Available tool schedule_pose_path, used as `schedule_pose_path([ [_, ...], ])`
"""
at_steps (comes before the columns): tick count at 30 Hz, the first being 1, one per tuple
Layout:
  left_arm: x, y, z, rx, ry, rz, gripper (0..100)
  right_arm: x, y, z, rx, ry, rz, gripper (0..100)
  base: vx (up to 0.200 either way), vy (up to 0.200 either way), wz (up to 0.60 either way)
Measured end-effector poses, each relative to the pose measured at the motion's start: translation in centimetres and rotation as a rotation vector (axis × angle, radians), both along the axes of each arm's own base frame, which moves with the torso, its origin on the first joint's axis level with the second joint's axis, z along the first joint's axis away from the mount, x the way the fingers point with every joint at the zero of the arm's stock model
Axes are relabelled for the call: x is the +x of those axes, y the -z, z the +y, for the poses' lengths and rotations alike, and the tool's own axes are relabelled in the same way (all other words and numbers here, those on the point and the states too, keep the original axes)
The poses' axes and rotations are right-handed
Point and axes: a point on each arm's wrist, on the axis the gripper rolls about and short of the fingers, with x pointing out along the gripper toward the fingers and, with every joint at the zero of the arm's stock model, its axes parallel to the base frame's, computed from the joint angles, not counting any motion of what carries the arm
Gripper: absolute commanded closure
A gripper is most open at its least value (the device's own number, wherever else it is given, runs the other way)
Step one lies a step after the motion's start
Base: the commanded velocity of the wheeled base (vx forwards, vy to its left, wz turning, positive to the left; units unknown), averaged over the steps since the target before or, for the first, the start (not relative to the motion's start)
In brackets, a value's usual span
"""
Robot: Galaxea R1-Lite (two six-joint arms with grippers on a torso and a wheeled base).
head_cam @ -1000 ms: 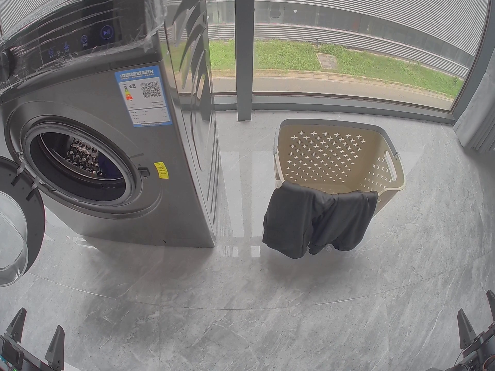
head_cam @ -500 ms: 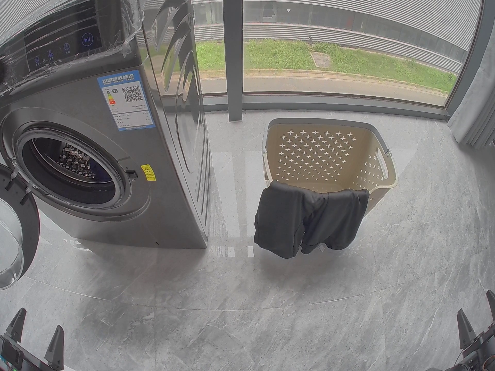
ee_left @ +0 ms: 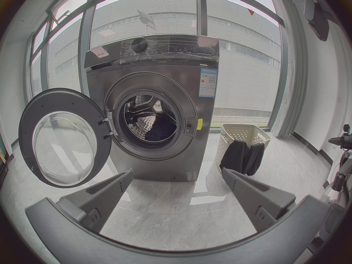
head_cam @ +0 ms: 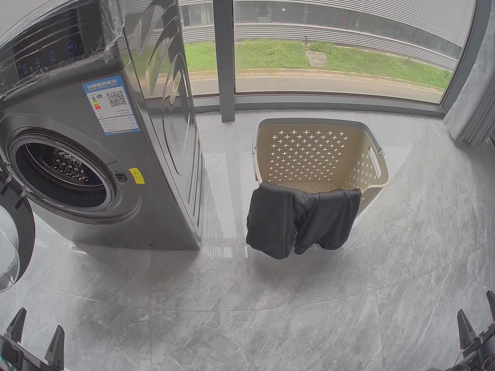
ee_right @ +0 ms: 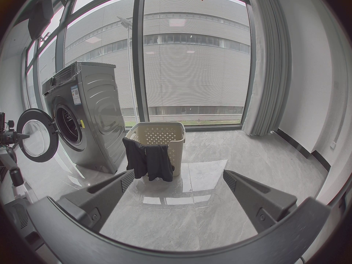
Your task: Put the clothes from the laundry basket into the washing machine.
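Observation:
A beige laundry basket (head_cam: 319,150) stands on the floor to the right of the grey washing machine (head_cam: 93,130). Dark clothes (head_cam: 299,220) hang over the basket's near rim. The machine's round door (head_cam: 13,238) is swung open to the left and the drum (head_cam: 62,173) is exposed. In the left wrist view something dark (ee_left: 159,131) lies inside the drum. My left gripper (head_cam: 35,331) is low at the near left, open and empty, far from the machine. My right gripper (head_cam: 479,320) is at the near right, open and empty, well short of the basket (ee_right: 161,132) and clothes (ee_right: 148,162).
A glass window wall (head_cam: 330,42) runs behind the machine and basket. A grey curtain (head_cam: 474,104) hangs at the far right. Polished grey floor (head_cam: 258,305) lies between me and the basket.
The whole head view has shifted: machine and basket sit further left in the picture, so the camera moved. The grippers moved with it and the clothes keep their place on the basket.

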Motion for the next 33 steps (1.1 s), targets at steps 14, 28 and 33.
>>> schedule_pose_path([
  [14, 0.00, 0.00, 0.00, 0.005, 0.002, 0.000, 0, 0.00, 0.00, 0.00, 0.001, -0.001, 0.000, 0, 0.000, -0.143, 0.00],
  [28, 0.00, 0.00, 0.00, 0.000, 0.001, 0.000, 0, 0.00, 0.02, 0.00, 0.000, 0.000, 0.001, 0, 0.171, 0.000, 0.00],
  [33, 0.00, 0.00, 0.00, 0.000, 0.001, 0.000, 0, 0.00, 0.00, 0.00, 0.001, 0.002, 0.000, 0, 0.000, 0.000, 0.00],
])
